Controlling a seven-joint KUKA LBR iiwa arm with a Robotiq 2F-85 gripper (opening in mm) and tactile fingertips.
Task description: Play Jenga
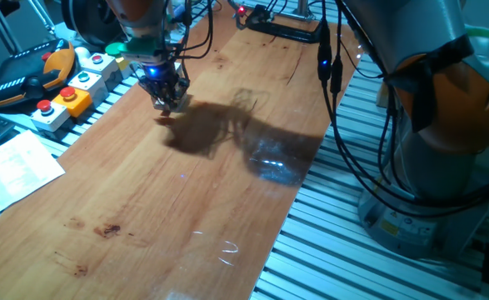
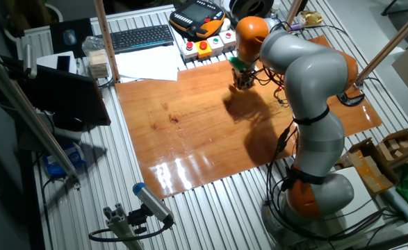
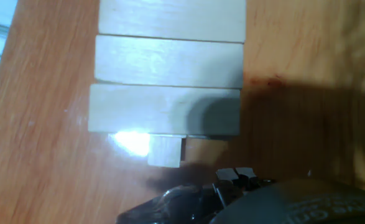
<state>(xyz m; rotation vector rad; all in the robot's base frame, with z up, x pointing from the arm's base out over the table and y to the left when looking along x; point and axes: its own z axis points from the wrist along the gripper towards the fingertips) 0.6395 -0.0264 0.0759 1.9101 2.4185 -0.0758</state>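
Observation:
In the hand view the Jenga tower (image 3: 168, 62) shows from above as three pale wooden blocks lying side by side on the brown table. The end of a lower crosswise block (image 3: 165, 151) sticks out at its near side. My gripper (image 3: 232, 179) shows only as a dark mass at the bottom edge, close to that side of the tower. In one fixed view my gripper (image 1: 168, 102) points down at the table's far left, fingertips close together and holding nothing I can see. The tower is hidden behind it there. My gripper also shows in the other fixed view (image 2: 243, 82).
Grey button boxes (image 1: 69, 96) and an orange-black pendant (image 1: 27, 75) lie just left of the gripper, off the wooden table (image 1: 169, 208). Papers (image 2: 148, 66) and a keyboard (image 2: 141, 36) lie beyond. Black cables (image 1: 344, 125) hang at the table's right edge beside the arm's base.

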